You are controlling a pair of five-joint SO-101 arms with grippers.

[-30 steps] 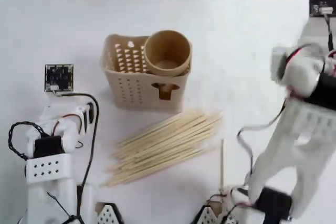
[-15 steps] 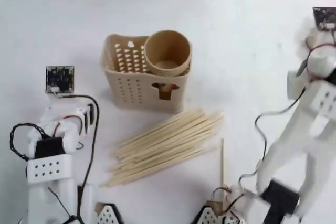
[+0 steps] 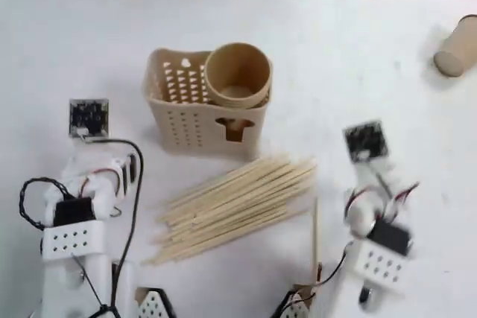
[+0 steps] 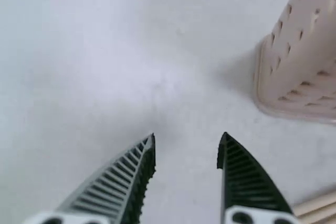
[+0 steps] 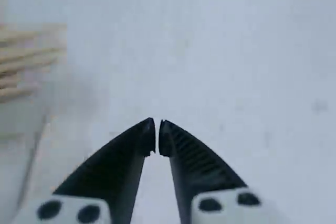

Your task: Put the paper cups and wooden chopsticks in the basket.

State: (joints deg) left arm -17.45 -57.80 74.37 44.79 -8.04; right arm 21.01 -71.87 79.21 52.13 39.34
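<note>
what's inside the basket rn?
Nested paper cups, upright, mouth up, at the basket's right end. The rest looks bare; the wooden chopsticks lie outside it. The floor under the cups is covered.

White plastic left arm (image 3: 68, 240) and right arm (image 3: 376, 262); black motors (image 3: 72, 211), black cable (image 3: 136, 184), red wires (image 3: 95, 173); black ribbed jaws.
</note>
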